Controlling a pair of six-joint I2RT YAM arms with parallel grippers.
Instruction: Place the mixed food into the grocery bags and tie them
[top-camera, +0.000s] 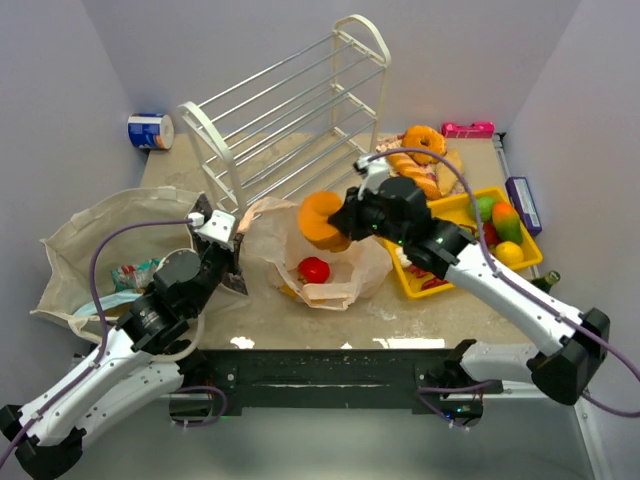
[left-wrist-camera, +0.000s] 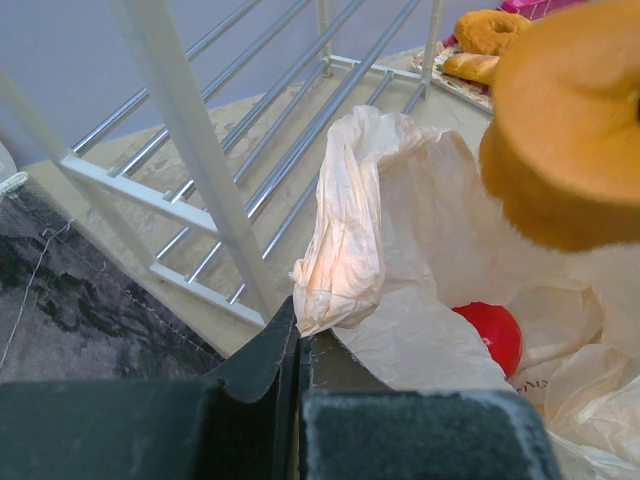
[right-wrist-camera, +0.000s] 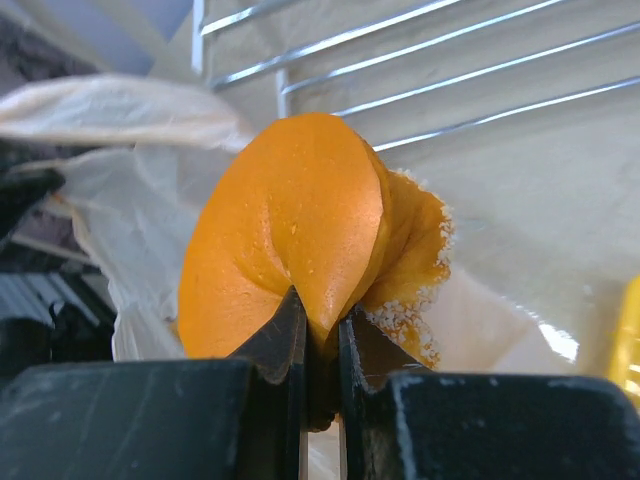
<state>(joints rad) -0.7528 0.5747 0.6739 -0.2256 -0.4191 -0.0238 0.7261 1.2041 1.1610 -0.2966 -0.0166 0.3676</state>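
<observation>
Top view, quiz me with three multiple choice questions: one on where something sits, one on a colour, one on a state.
1. Where is the red apple? A in the plastic bag; B on the yellow tray; C in the cloth tote.
2. What colour is the toy in the right end effector? A green; B orange; C blue.
3. The left end effector is: A wide open; B shut on the plastic bag's edge; C shut on the apple.
Answers: A, it lies inside the bag's opening; B, the pinched toy is orange; B, it clamps a bag fold.
</observation>
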